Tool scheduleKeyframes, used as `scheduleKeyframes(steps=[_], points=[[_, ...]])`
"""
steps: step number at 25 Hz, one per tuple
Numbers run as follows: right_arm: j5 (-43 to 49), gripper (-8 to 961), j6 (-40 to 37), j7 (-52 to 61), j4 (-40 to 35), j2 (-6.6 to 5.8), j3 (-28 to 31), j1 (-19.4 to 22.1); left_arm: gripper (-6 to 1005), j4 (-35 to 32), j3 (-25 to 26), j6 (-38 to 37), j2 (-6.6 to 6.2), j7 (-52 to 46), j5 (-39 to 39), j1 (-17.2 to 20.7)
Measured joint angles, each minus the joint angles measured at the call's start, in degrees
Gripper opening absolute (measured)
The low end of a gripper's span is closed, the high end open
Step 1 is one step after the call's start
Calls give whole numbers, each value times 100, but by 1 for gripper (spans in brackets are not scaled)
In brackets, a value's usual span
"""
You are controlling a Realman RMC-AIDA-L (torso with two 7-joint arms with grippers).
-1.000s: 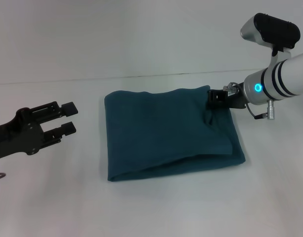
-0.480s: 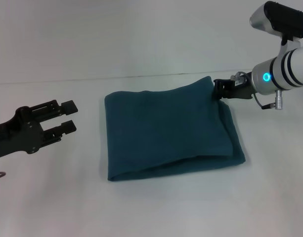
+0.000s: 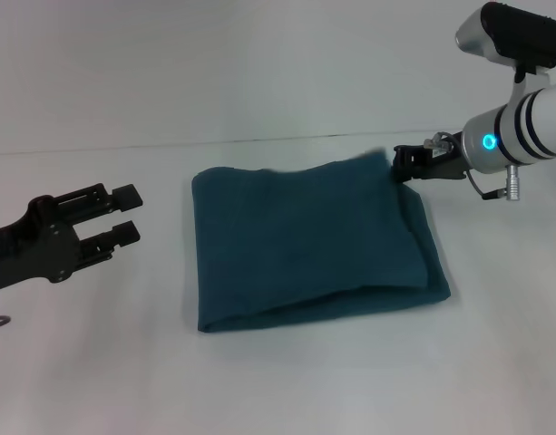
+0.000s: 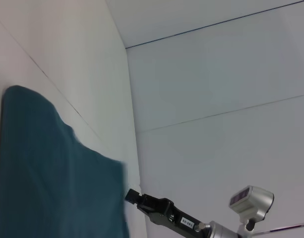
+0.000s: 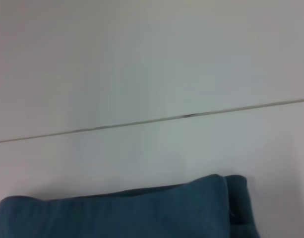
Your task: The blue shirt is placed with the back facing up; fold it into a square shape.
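Observation:
The blue shirt (image 3: 305,240) lies folded into a rough square on the white table, with layered edges along its right side. It also shows in the left wrist view (image 4: 47,178) and the right wrist view (image 5: 122,213). My right gripper (image 3: 397,165) hovers at the shirt's far right corner, whose tip looks blurred just beside it. The same gripper shows in the left wrist view (image 4: 133,195), right next to the cloth's edge. My left gripper (image 3: 128,215) is open and empty, well above the table to the left of the shirt and apart from it.
The white table (image 3: 287,381) runs around the shirt on all sides. A pale wall (image 3: 214,63) rises behind it.
My right gripper rose and drew back to the right from the shirt's far right corner. The corner lifted with it and now sits a little lower, blurred. The left arm has not moved.

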State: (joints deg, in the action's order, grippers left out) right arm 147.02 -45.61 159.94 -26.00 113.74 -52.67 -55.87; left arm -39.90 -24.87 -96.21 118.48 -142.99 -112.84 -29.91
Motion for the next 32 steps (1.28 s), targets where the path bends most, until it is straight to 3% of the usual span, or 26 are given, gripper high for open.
scheduleKeyframes(steps=[6,9,12,15,19,25,32], points=[[332,20,105,135,5,-1,-8,4,644,0,0,-2,0,0,0,11],[338,136,34,148,-5,-34,42,35,644,0,0,-2,0,0,4,15],[142,234,-431,10,-37,-217,242,99,644,-6,-9,-5,-18,23,-12,26],[-626,294,-1496,-652,-94,-492,702,276,644,-45,-60,-31,-55,38,-127,19],[-1838,402,-2935,-1461,-250,-727,1197,697,645,-121,-176,-126,-94,122,-490,-30],[-2193,518,-4027,-1402,-412,-884,1221,1060,666,-202,-630,153,-88,-38,-1167,-212],[-2229,665,-4433,-1396,-423,-992,1347,1225,711,-203,-1384,972,-41,-21,-1327,-369]])
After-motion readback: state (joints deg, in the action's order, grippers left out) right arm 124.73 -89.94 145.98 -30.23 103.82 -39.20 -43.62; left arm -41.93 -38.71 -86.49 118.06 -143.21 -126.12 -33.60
